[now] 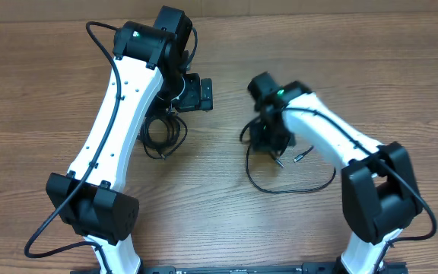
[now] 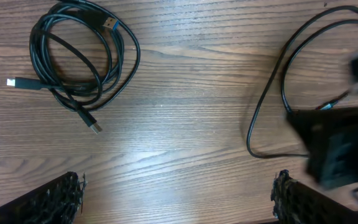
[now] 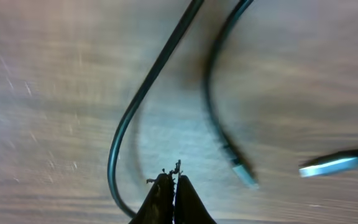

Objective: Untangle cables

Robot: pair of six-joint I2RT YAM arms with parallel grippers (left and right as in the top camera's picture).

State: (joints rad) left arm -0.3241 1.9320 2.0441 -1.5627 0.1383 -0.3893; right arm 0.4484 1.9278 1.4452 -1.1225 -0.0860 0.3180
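A: While the left gripper (image 2: 179, 190) hangs wide open, where's the coiled cable (image 2: 73, 92)?
B: Flat on the table (image 2: 185, 112), apart from it. Right gripper (image 3: 174, 182) pinched shut beside the loose cable (image 3: 160, 68); it isn't holding it.

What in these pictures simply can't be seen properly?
- Overhead view: the left arm covers part of the coiled cable.
- Left wrist view: the loose cable vanishes behind the blurred right arm.
- Right wrist view: motion blur.
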